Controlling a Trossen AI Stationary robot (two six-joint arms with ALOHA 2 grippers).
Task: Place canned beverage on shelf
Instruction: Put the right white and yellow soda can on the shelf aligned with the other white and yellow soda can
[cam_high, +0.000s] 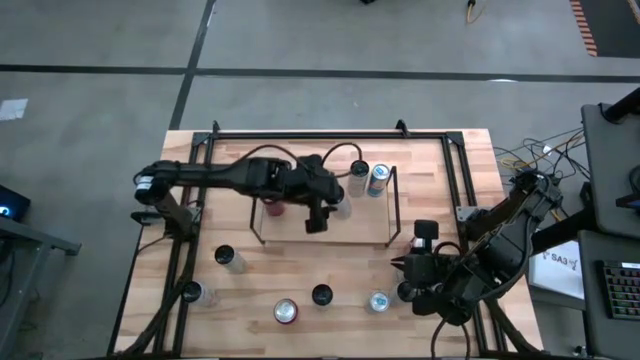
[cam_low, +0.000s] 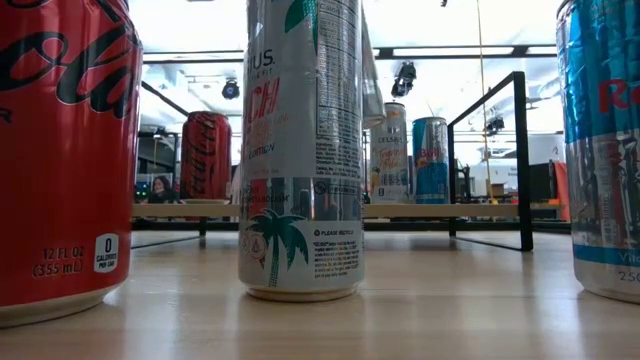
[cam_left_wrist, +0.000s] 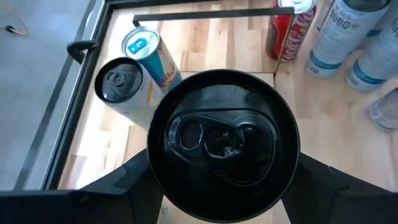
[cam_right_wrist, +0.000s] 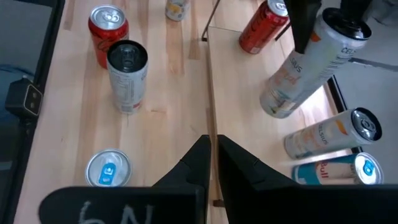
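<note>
Lowering the can (cam_left_wrist: 224, 138) straight down is what we judge the step calls for: we keep it upright over the shelf (cam_high: 392, 205), clear of the cans already there, and loosen only once its base sits flat on the wood. Our left gripper (cam_high: 316, 216) is closed on that black-topped can, one finger on each side of its body, as the left wrist view shows from straight above the lid. The can hangs out to the right of the wrist, over the shelf's middle, seemingly just off the wood. On the shelf, a red can (cam_high: 273, 207) stands toward the left end, and a pale can (cam_high: 358, 178) and a blue-topped can (cam_high: 378, 178) stand at the back toward the right end, so we should set ours down in the free stretch between them. Tilt is the risk we see here: the wire end frames and neighbours sit near. Our right gripper (cam_right_wrist: 212, 148) waits with fingers pressed together, empty, over the worktop in front of the shelf's right end.
</note>
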